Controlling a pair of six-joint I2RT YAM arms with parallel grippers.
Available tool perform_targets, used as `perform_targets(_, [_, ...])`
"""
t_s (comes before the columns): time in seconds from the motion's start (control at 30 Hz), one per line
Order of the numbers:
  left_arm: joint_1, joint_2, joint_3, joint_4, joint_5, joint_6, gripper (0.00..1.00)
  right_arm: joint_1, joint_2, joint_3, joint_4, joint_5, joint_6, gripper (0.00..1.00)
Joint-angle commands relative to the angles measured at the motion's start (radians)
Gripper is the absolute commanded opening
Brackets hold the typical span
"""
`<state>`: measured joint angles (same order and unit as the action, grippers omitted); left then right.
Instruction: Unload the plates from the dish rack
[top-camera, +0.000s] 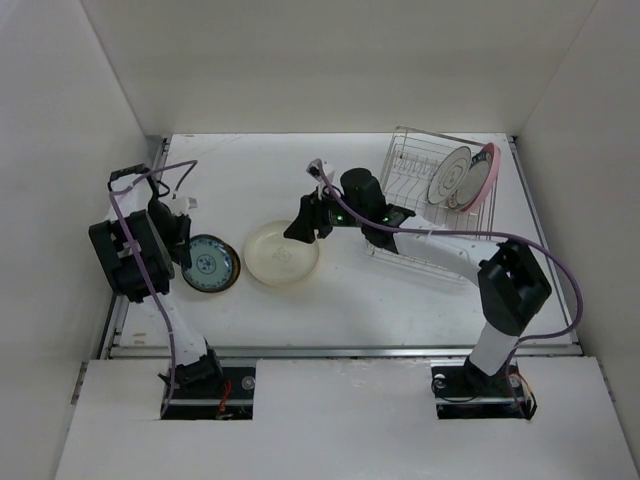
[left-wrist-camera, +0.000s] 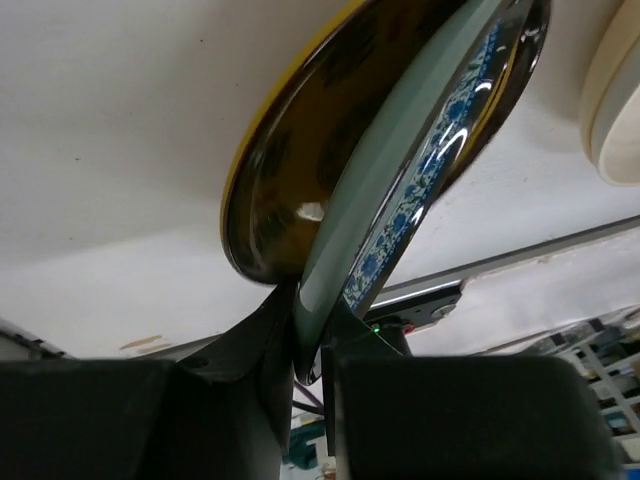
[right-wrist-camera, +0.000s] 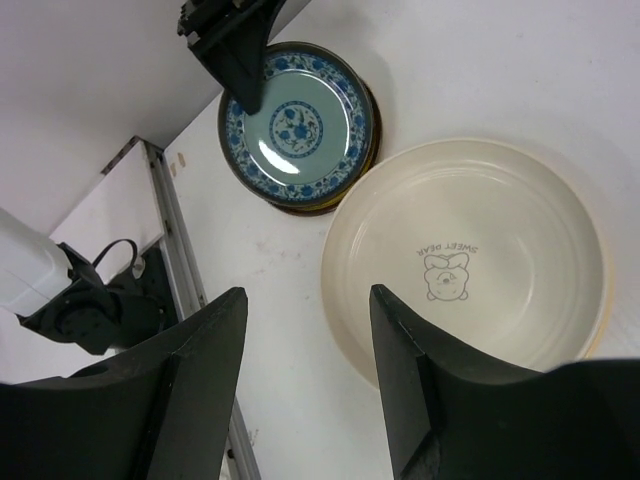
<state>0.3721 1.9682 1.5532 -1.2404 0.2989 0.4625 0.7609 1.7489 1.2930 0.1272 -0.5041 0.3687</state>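
Left of the cream-yellow plate (top-camera: 282, 252), the left tool (left-wrist-camera: 310, 345) is clamped on the teal plate (top-camera: 210, 263), rims nearly touching, so a sloppy release could clack them. Over that plate the right tool (right-wrist-camera: 305, 300) hangs spread and empty. Right of it, past open desk (top-camera: 400, 300), the dish rack (top-camera: 420, 150) holds the white plate (top-camera: 446, 176) and pink plate (top-camera: 488, 168), with the wall (top-camera: 570, 150) close beyond.

- Robotics lab test cell, by the look of it.
- Boxed in by plain white wall panels (top-camera: 330, 70) across the top and both sides of the overhead view.
- Bare white desk (top-camera: 400, 300) edged by a metal rail (top-camera: 340, 351) toward the bottom.
- Left arm (top-camera: 130, 255) and right arm (top-camera: 510, 290) bolted along the bottom edge, trailing purple cables (top-camera: 570, 280).
- Kitchenware set out: dish rack (top-camera: 415, 170) upper right, cream plate (top-camera: 283, 252) at centre, blue-patterned plate (top-camera: 210, 263) centre-left.
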Motion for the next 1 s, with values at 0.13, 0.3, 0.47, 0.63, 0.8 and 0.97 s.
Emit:
perform_targets(0.13, [-0.059, -0.029, 0.005, 0.087, -0.251, -0.053, 0.17, 0.009, -0.074, -0.020, -0.007, 0.032, -0.042, 0.58])
perform_targets(0.3, [-0.068, -0.029, -0.030, 0.110, -0.331, -0.062, 0.31, 0.009, -0.101, -0.011, -0.034, 0.053, -0.051, 0.58])
perform_targets(0.47, [-0.087, -0.020, -0.061, 0.121, -0.351, -0.044, 0.38, 0.009, -0.123, 0.009, -0.081, 0.084, -0.074, 0.58])
perform_targets(0.63, [-0.120, -0.031, -0.084, 0.121, -0.351, -0.025, 0.41, 0.009, -0.143, 0.018, -0.100, 0.093, -0.085, 0.58])
perform_targets(0.8, [-0.130, -0.110, -0.084, 0.131, -0.362, -0.038, 0.41, -0.003, -0.169, 0.081, -0.217, 0.333, -0.048, 0.58])
perform_targets(0.97, [-0.130, -0.251, -0.084, 0.199, -0.402, -0.129, 0.41, -0.152, -0.178, 0.236, -0.542, 0.678, 0.025, 0.78])
